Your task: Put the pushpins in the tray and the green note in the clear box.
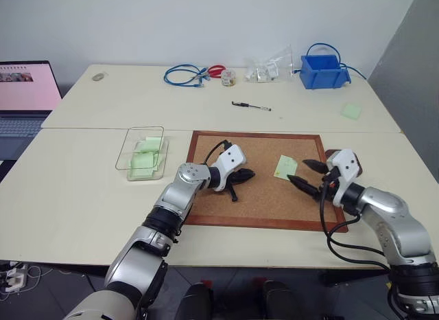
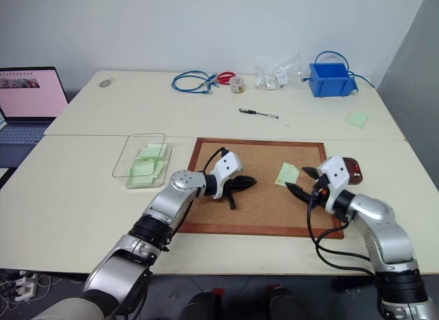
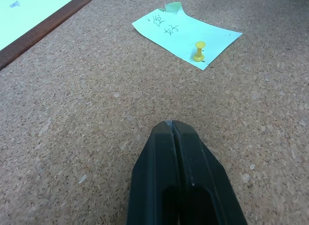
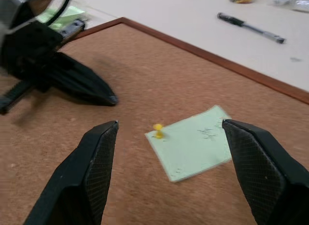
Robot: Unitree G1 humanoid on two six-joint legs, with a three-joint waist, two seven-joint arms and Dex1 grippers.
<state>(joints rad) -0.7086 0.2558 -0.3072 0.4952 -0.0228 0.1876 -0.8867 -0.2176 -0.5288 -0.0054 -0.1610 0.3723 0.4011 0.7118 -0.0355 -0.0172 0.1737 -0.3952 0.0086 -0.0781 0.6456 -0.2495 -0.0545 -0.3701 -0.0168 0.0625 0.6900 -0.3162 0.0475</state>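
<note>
Your right gripper [image 4: 169,138] is spread wide and holding nothing, its 2 fingers framing the green note [image 4: 193,144] on the cork board [image 1: 260,196]. The right wrist view shows you a yellow pushpin [image 4: 158,130] standing upright in the note's corner, with faint writing; from the head camera it's just a small yellow dot. The note sits rotated, 1 corner toward the gripper. Left gripper [image 3: 173,126] is clamped shut, empty, tips resting on cork. Clear box [image 1: 130,155] sits left of the board, tray [image 2: 351,168] just right.

One pushpin [image 4: 158,130], one green note [image 4: 194,144]
</note>
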